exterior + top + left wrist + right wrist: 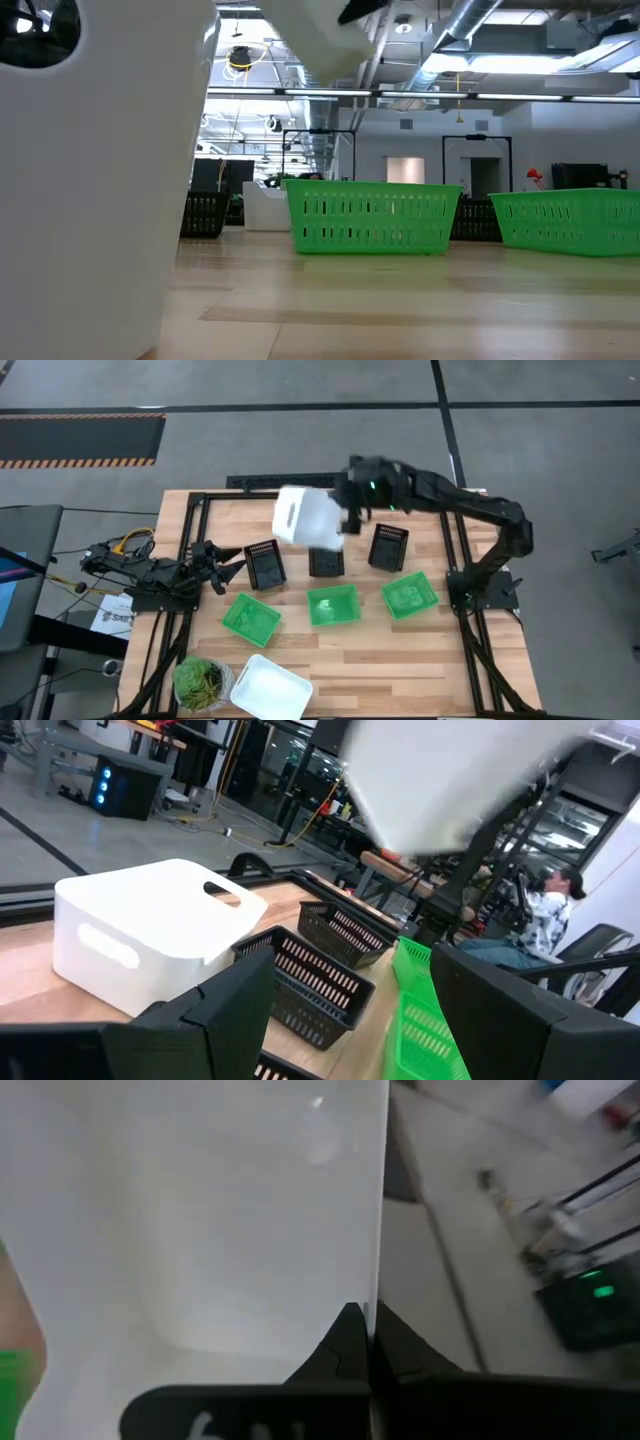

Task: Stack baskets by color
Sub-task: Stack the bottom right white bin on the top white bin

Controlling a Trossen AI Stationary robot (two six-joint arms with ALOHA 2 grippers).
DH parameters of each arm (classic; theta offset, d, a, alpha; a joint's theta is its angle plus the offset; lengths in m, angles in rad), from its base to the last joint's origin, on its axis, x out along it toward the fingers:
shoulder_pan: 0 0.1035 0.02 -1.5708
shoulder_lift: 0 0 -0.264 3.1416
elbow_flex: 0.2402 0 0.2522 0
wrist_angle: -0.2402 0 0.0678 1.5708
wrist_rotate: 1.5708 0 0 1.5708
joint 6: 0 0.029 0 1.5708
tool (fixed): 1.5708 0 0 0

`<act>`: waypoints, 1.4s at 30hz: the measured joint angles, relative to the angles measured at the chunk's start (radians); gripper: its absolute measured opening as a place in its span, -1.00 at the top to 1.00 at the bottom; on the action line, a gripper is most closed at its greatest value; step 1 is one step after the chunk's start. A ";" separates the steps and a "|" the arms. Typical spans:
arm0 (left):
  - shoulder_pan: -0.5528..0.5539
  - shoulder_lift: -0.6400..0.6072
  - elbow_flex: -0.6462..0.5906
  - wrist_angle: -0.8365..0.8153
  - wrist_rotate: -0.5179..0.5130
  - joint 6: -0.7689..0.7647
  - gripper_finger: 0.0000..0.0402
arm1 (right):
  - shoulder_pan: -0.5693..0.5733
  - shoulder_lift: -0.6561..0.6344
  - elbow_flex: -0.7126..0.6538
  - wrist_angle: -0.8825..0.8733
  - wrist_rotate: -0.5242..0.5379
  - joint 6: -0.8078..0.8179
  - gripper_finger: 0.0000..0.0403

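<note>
My right gripper is high over the table's far middle, shut on a white basket that hangs in the air and shows blurred in the low view. Another white basket rests on the table below it. A third white basket lies at the near edge. Three black baskets stand in a row. Three green baskets stand in a row nearer the front. My left gripper waits open at the table's left. My right gripper pinches one thin wall of the white basket at its rim between its two fingers, one on each face of the wall. The basket is lifted clear of the table and hangs tilted in front of the fingers.
A round potted plant stands at the near left corner, beside the near white basket. A black frame runs along the table's far and side edges. Bare wood lies along the near right of the table.
</note>
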 joint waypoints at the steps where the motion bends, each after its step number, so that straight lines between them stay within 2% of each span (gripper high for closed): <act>1: 0.000 0.000 0.000 0.000 0.000 -0.002 -0.28 | -0.030 0.014 0.000 0.041 -0.021 -0.030 1.00; 8: 0.000 0.000 0.000 0.000 -0.010 -0.013 -0.28 | -0.200 0.142 0.000 0.250 -0.170 -0.117 1.00; 13: 0.000 0.000 0.000 0.000 -0.019 -0.022 -0.28 | -0.265 0.261 0.052 0.236 -0.214 -0.142 1.00; 22: 0.000 0.000 0.000 0.000 -0.019 -0.025 -0.28 | -0.262 0.462 0.308 -0.014 -0.239 -0.198 1.00; 29: 0.000 0.000 0.000 0.000 -0.019 -0.025 -0.28 | -0.244 0.572 0.472 -0.166 -0.228 -0.234 0.99; 35: 0.000 0.000 0.000 0.000 -0.019 -0.025 -0.28 | -0.251 0.630 0.525 -0.240 -0.157 -0.250 0.99; 42: 0.000 0.000 0.000 0.000 -0.019 -0.025 -0.28 | -0.264 0.642 0.523 -0.271 -0.153 -0.266 0.99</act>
